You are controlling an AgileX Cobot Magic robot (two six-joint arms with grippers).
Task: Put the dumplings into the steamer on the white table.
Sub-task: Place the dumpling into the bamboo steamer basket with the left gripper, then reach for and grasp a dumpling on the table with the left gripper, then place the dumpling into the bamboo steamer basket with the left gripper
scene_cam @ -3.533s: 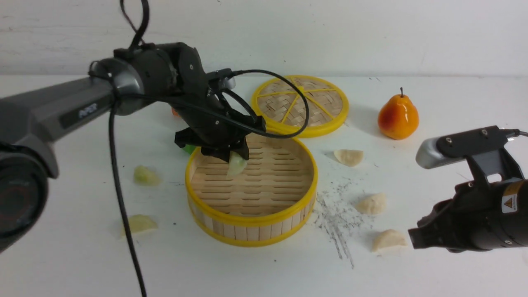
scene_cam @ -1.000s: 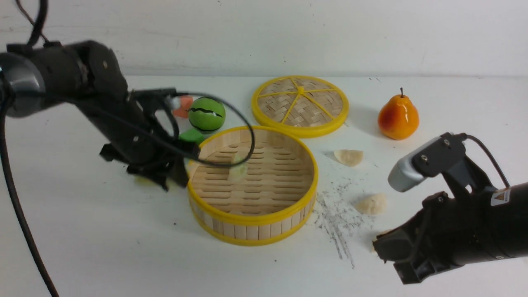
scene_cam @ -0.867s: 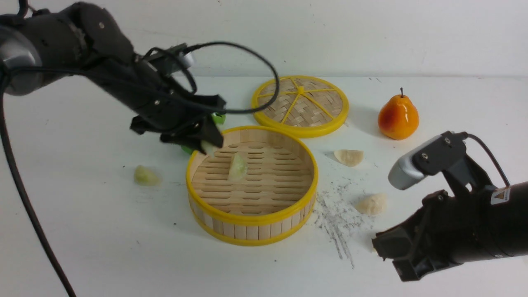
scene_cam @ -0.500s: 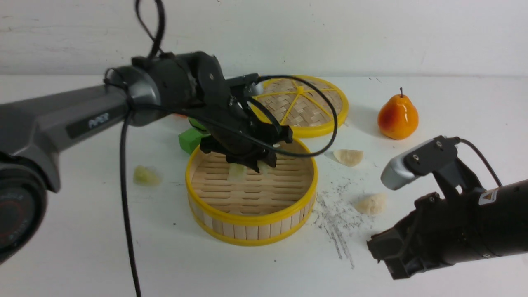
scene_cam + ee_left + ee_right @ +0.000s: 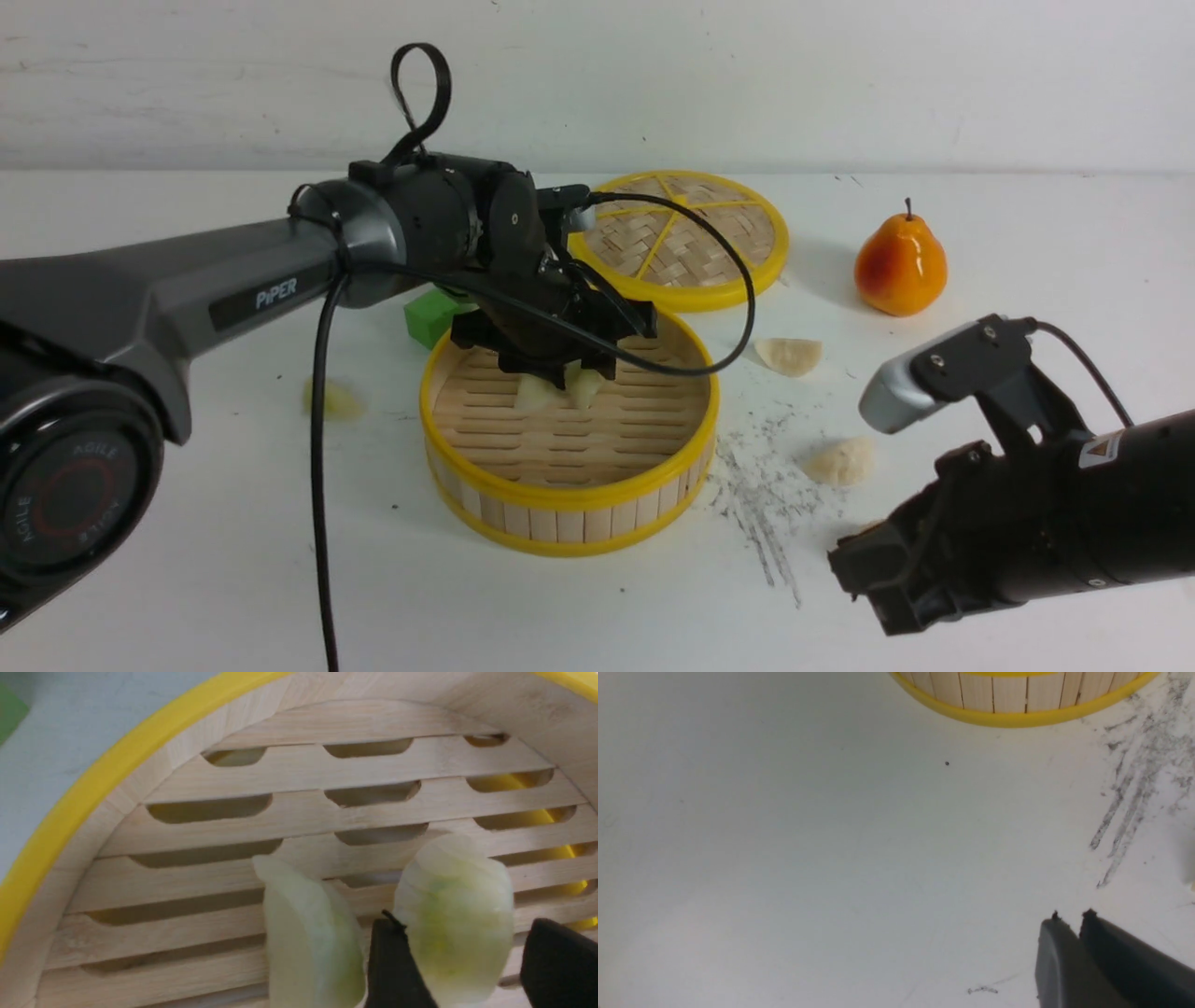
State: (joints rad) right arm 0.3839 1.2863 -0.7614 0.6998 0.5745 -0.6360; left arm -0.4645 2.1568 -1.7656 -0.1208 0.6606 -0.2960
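The steamer [image 5: 569, 499] stands mid-table, and two pale green dumplings [image 5: 534, 394] [image 5: 586, 385] rest side by side on its slatted floor. My left gripper [image 5: 569, 369] hangs low inside it, open. In the left wrist view one green dumpling [image 5: 455, 914] sits between the spread fingers with a gap on one side, and the other [image 5: 308, 933] lies just outside them. A third green dumpling [image 5: 329, 399] lies on the white table [image 5: 187, 579], left of the steamer. Two cream dumplings [image 5: 789, 355] [image 5: 843, 460] lie to its right. My right gripper [image 5: 864, 583] [image 5: 1070, 915] is shut and empty, low at the front right.
The woven lid [image 5: 680, 238] lies behind the steamer, with an orange pear [image 5: 901, 266] to its right. A green block [image 5: 429, 317] sits under my left arm. Dark scuff marks [image 5: 761, 485] run right of the steamer, whose wall [image 5: 1017, 700] shows in the right wrist view.
My left gripper carried a second green dumpling from the table's left side into the steamer and spread its jaws there. The right arm edged slightly left.
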